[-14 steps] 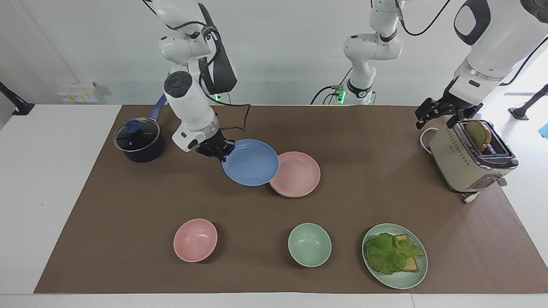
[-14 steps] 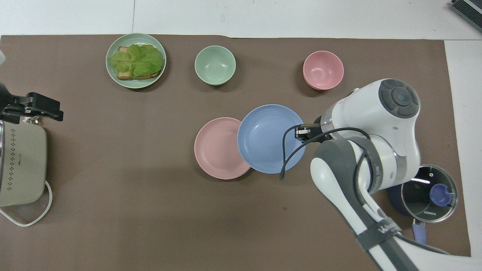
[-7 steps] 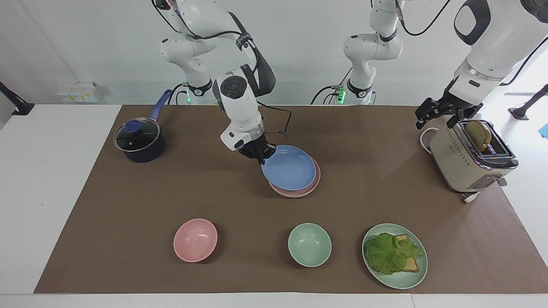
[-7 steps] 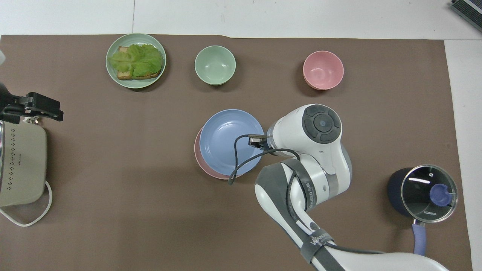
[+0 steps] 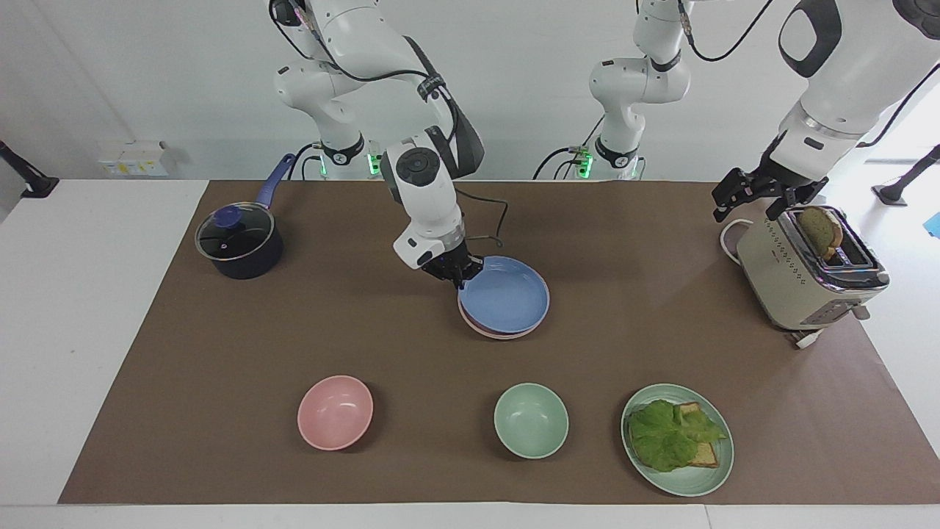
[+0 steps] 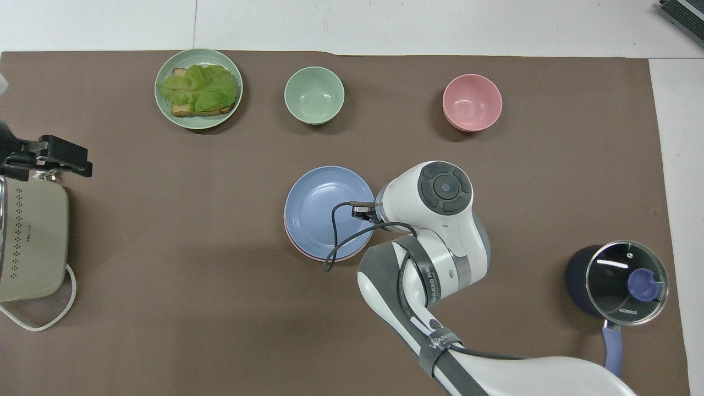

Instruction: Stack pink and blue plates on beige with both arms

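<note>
The blue plate (image 5: 505, 295) sits level, hollow side up, on top of the pink plate (image 5: 493, 332) at the middle of the bench (image 5: 661, 353); only a thin pink crescent of rim shows beneath it, on the side nearer the robots and toward the left arm's end. Whether a third plate lies under the pink one cannot be told. Being round, the blue plate has no long axis and points no particular way. Nothing lies in it.

The right end effector (image 5: 457, 273) is clamped on the blue plate's rim, at the edge toward the right arm's end and nearer the robots.

Farther from the robots stands a row of three vessels: a pink bowl (image 5: 335, 412) and a green bowl (image 5: 531, 420), both holding nothing, and a green plate (image 5: 709, 470) carrying toast under a lettuce leaf (image 5: 668, 435). At the right arm's end a dark saucepan (image 5: 239, 246) is covered by a glass lid. At the left arm's end a beige toaster (image 5: 800, 283) holds a slice of bread (image 5: 819, 229) upright in its slot, and the left end effector (image 5: 760, 192) waits over it with fingers spread
</note>
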Controlling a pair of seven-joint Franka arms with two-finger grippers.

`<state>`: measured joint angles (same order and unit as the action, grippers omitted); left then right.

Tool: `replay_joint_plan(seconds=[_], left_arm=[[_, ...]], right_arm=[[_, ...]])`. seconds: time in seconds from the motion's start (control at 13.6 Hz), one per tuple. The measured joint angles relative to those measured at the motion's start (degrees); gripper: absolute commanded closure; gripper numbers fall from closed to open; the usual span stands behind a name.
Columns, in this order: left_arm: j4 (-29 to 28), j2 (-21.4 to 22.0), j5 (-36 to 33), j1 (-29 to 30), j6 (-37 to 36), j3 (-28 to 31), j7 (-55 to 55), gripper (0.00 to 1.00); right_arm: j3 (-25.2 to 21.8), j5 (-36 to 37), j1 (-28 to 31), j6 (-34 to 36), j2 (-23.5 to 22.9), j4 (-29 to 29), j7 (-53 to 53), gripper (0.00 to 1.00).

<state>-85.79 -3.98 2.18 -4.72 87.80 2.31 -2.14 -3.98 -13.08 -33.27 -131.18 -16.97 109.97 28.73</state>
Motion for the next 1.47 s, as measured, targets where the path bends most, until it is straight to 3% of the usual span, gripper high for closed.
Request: replay_joint_plan(seconds=[0.07,0.37,0.44,0.52,0.59,1.03,1.47], left_arm=[[0.00,0.00,0.00,0.00,0.00,0.00,0.00,0.00],[0.00,0.00,0.00,0.00,0.00,0.00,0.00,0.00],[0.00,0.00,0.00,0.00,0.00,0.00,0.00,0.00],[0.00,0.00,0.00,0.00,0.00,0.00,0.00,0.00],[0.00,0.00,0.00,0.00,0.00,0.00,0.00,0.00],[0.00,0.00,0.00,0.00,0.00,0.00,0.00,0.00],[0.00,0.00,0.00,0.00,0.00,0.00,0.00,0.00]], right_arm=[[-0.01,-0.02,0.00,-0.10,-0.14,0.01,0.00,1.00],[-0.06,-0.05,0.00,-0.13,-0.38,0.25,0.00,0.59],[-0.08,-0.06,0.00,-0.15,-0.49,0.28,0.00,0.32],[-0.07,-0.06,0.00,-0.22,-0.57,0.28,0.00,0.12],[-0.08,-0.06,0.00,-0.32,-0.60,0.27,0.00,0.00],[-0.63,1.70,0.56,-0.60,-0.53,-0.50,0.00,0.00],[-1.07,10.07,9.33,1.41,5.06,-1.24,-5.01,0.00]])
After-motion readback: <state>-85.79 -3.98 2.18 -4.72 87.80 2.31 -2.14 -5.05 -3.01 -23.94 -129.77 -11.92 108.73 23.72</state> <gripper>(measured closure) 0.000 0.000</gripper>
